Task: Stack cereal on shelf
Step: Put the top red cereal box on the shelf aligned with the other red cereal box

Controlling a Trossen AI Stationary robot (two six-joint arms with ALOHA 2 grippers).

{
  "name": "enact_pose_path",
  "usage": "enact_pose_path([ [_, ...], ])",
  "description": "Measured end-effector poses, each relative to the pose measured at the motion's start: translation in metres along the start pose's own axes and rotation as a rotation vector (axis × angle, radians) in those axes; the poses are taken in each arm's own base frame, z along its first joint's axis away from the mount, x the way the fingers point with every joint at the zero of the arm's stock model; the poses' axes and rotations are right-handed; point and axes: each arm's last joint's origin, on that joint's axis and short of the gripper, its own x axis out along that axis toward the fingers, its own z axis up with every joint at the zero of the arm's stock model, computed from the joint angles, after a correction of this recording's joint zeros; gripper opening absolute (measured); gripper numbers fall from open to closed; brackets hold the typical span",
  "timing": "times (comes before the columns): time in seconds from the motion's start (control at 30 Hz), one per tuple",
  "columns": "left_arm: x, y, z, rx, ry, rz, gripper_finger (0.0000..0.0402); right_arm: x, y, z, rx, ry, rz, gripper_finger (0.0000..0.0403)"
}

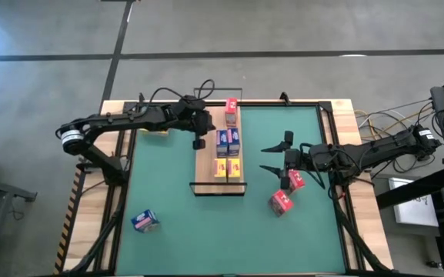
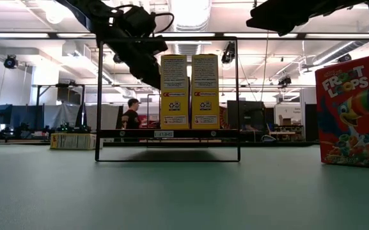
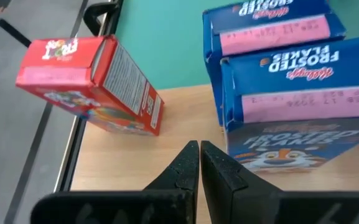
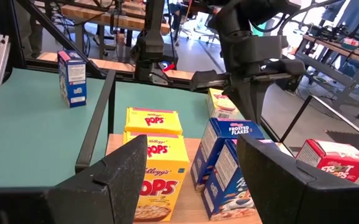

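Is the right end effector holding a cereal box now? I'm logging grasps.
No: in the right wrist view the right end effector stands open and empty, facing the yellow boxes on the shelf.

arms: we saw two dark, jointed arms | left arm (image 1: 121, 121): pale ring near its base, black cable looped above | right arm (image 1: 375, 150): dark, cables trailing | left gripper (image 3: 200, 163): matte black wedge-shaped fingers | right gripper (image 4: 191, 180): broad black fingers

FROSTED FLAKES blue box (image 3: 291, 106); FROOT LOOPS red box (image 2: 353, 112)
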Motion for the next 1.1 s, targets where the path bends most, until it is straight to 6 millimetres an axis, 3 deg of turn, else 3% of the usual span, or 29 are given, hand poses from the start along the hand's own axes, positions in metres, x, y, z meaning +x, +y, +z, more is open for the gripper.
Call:
enact_pose_path([
  [0.37,-0.011,-0.005,0.003,-0.042,0.006,-0.014,0.0000,0.000,0.000,0.000,0.006,0.004,0.000,0.0237],
  [0.87,-0.054,-0.015,-0.008,-0.291,0.194,0.008,0.0000,0.000,0.000,0.000,0.020,0.003,0.001,0.0238],
  [1.1,-0.074,-0.030,0.001,-0.289,0.149,-0.019,0.0000,0.000,0.000,0.000,0.152,-0.005,0.000,0.0238],
])
